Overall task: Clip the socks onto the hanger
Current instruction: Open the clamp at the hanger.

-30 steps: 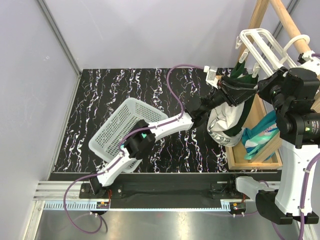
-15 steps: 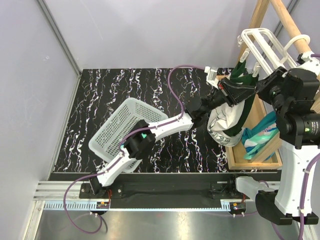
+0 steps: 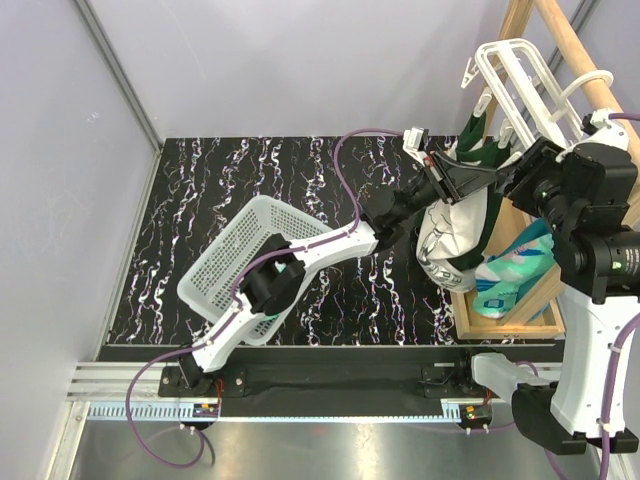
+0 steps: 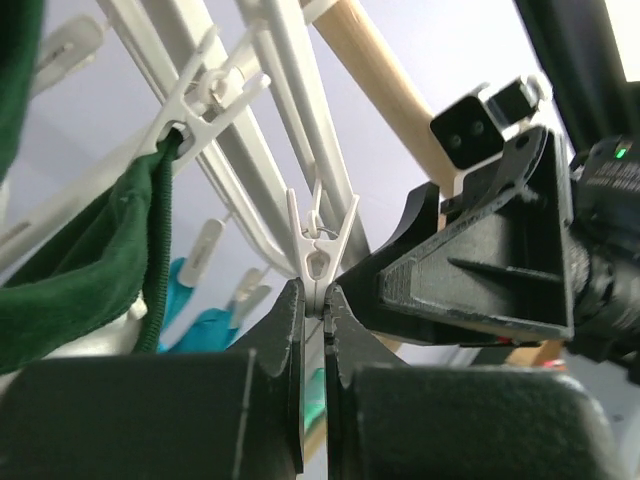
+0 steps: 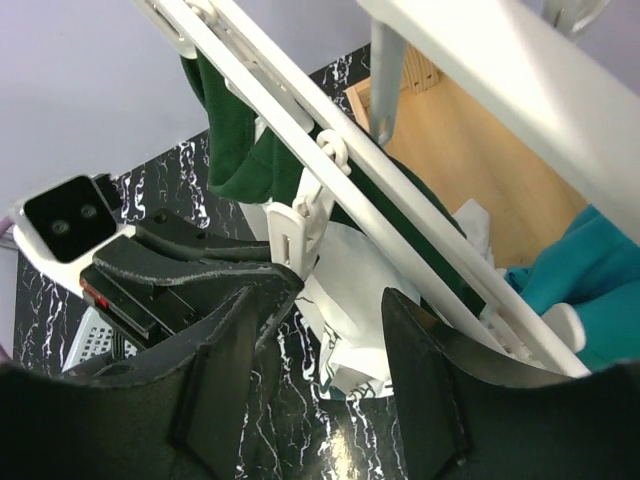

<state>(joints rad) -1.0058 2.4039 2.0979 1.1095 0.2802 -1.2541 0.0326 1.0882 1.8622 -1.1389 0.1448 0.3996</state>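
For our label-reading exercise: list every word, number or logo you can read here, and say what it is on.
No text here can be read.
Sock: blue-and-white patch, too small to read.
White cloth: dark print near its lower edge, too blurred to read.

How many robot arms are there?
2. The left arm stretches from the near-left base over the white basket toward the hanger; the right arm rises at the right beside the wooden rack.

White hanger (image 5: pixel 480 60), dark-green cloth (image 5: pixel 235 130), turquoise socks (image 3: pixel 520 255), black table (image 3: pixel 250 180) veined white, white mesh basket (image 3: pixel 230 250).
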